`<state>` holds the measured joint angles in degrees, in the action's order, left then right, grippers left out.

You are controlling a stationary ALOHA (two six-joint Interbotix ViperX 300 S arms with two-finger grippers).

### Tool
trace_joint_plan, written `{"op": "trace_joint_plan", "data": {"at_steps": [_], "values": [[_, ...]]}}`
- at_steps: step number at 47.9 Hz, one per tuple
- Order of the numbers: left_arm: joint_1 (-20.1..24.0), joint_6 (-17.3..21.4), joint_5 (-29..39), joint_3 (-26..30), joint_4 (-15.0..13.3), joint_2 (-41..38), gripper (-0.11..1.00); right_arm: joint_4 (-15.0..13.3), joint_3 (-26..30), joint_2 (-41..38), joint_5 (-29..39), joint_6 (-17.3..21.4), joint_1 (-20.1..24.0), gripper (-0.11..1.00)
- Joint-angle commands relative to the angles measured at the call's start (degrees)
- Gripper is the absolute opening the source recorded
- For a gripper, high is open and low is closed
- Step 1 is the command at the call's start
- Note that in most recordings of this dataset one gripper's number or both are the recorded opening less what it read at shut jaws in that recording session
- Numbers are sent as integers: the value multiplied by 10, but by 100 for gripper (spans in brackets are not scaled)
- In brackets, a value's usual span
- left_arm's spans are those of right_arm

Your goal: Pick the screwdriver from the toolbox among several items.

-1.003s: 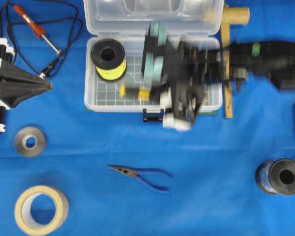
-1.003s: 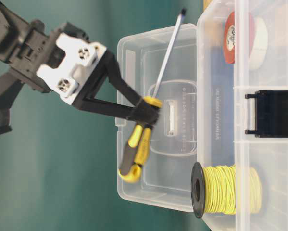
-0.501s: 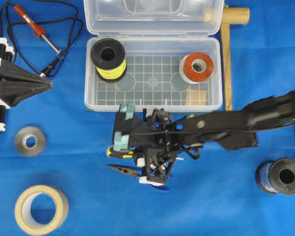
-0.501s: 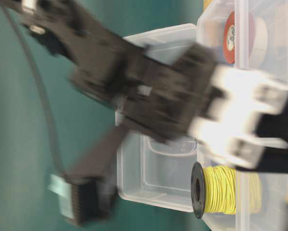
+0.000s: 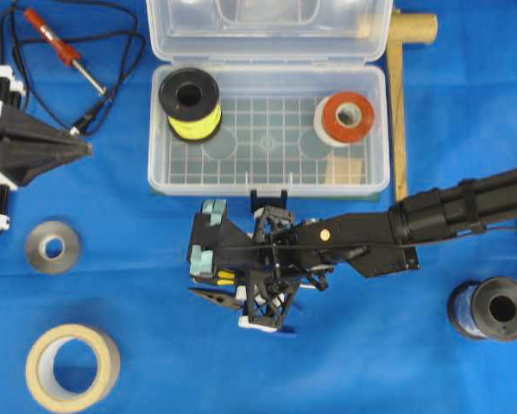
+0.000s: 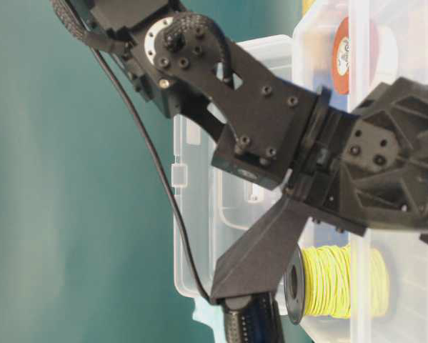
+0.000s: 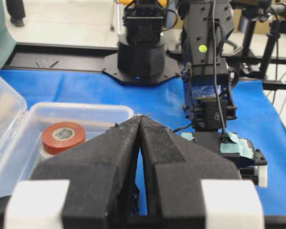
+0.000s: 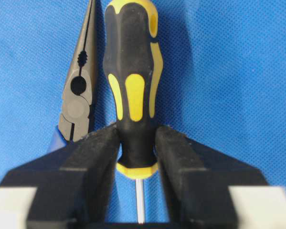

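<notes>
The screwdriver lies on the blue cloth in front of the toolbox, outside it, just past its dark latch. In the right wrist view its yellow-and-black handle sits between the two black fingers of the right gripper; the narrow collar end of the handle is level with the fingertips and the fat end points away from them. The pads stand right against the handle on both sides, with no clear gap to be seen, so the jaws are narrow about it; whether they press it or only flank it I cannot tell. The thin shaft runs back between the fingers toward the wrist.

The pliers lie just beside the screwdriver on its left in that view, roughly parallel, their grey nose pointing the same way as the handle's fat end; they look close to touching the left finger.

From overhead, the right gripper is low over the cloth in front of the toolbox, and only a bit of yellow handle shows under it.

Inside the toolbox are the wire spool, the tape roll and the wood block.

The left gripper, well to the left of the toolbox, has its fingertips meeting at a point.
</notes>
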<state>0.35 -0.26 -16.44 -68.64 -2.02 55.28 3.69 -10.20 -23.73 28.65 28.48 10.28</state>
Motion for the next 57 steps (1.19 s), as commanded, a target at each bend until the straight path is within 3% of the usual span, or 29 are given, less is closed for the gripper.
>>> {"op": "trace_joint_plan", "data": {"at_steps": [1,5,8,15,22,29,36,45,57], "values": [[1,-1,-2,4,-1,-2,0,0,12,20,15,1,-2,45],[1,-1,-3,4,-1,-2,0,-8,12,42,33,1,-2,70],[1,-1,-3,4,-1,-2,0,-18,11,68,50,2,-3,81],[1,-1,-2,4,-1,-2,0,-49,-2,149,83,3,-2,75],[1,-6,-2,4,-1,-2,0,-105,-50,257,103,4,0,76],[1,-8,-1,3,-1,-1,0,-159,-132,369,90,16,0,76],[1,-8,1,3,-1,-1,0,-209,-238,484,33,40,0,76],[1,-7,1,1,-1,-1,0,-241,-365,621,-39,56,-1,76],[1,-7,1,-1,-1,-4,0,-243,-498,751,-99,58,-7,76]]}}
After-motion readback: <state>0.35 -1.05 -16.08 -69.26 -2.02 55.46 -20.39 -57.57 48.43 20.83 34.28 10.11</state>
